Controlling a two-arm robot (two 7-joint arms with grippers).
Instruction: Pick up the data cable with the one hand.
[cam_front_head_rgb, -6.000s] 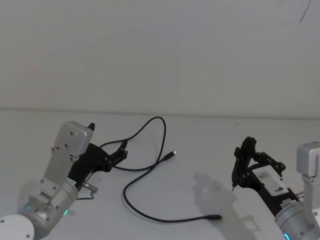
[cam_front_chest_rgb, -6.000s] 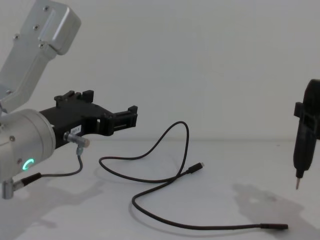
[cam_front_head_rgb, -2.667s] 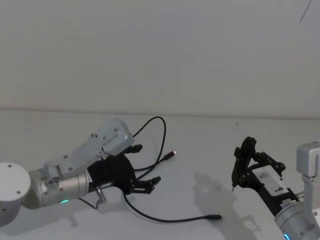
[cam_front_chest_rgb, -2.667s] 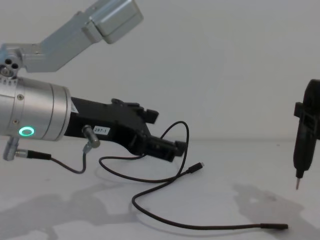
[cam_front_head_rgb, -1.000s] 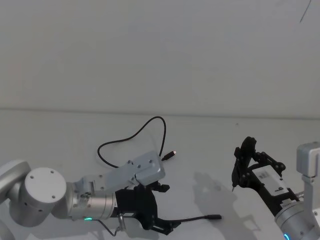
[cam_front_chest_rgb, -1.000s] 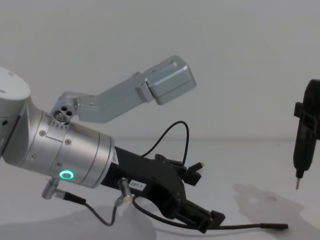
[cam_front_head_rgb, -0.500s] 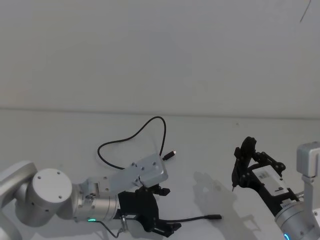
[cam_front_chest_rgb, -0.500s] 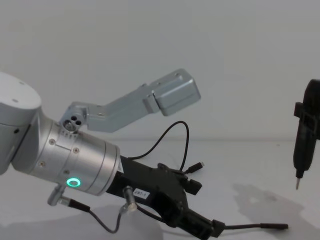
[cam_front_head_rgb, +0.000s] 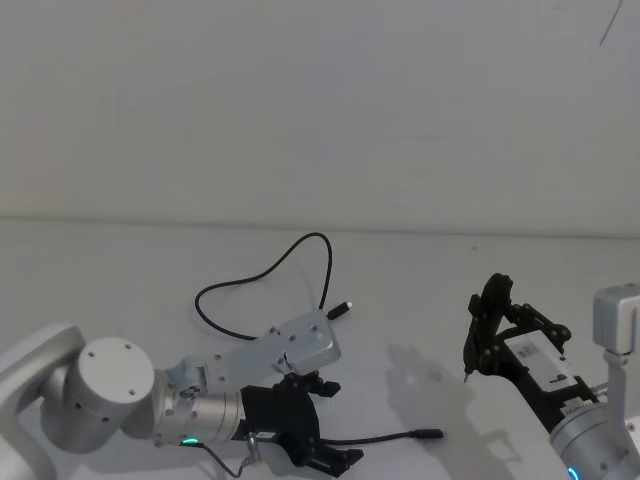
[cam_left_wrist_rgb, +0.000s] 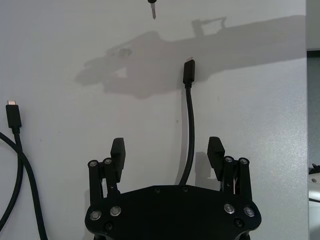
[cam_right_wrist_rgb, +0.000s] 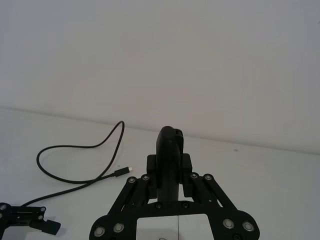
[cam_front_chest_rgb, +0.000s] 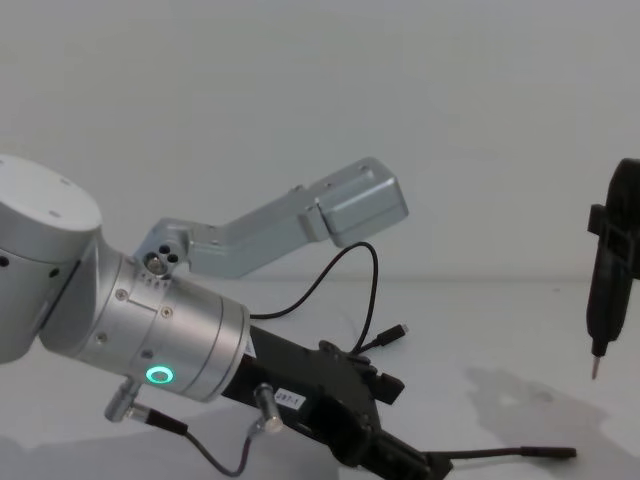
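Note:
The data cable (cam_front_head_rgb: 306, 243) is a thin black line looping across the white table. Its small plug (cam_front_head_rgb: 342, 308) lies mid-table and its slim rod-like plug (cam_front_head_rgb: 429, 434) lies nearer the front. My left gripper (cam_front_head_rgb: 326, 424), black on a silver cylinder with a green ring light, hangs low over the stretch leading to the rod plug. In the left wrist view the cable (cam_left_wrist_rgb: 189, 135) runs between the open fingers (cam_left_wrist_rgb: 118, 151), nearer one side and touching neither. From the chest the gripper (cam_front_chest_rgb: 398, 428) shows low, with the rod plug (cam_front_chest_rgb: 545, 453) beyond it. My right gripper (cam_front_head_rgb: 483, 335) is parked at the right, closed around a black tool with its metal tip down.
The white table (cam_front_head_rgb: 420, 290) meets a plain white wall behind. A short grey wire (cam_front_chest_rgb: 215, 452) with a silver plug hangs from the left wrist. Bare tabletop lies between the rod plug and the right gripper (cam_front_chest_rgb: 610, 290).
The left gripper has shifted slightly forward and lower along the cable's front stretch and stays open. The cable and the right arm have not moved.

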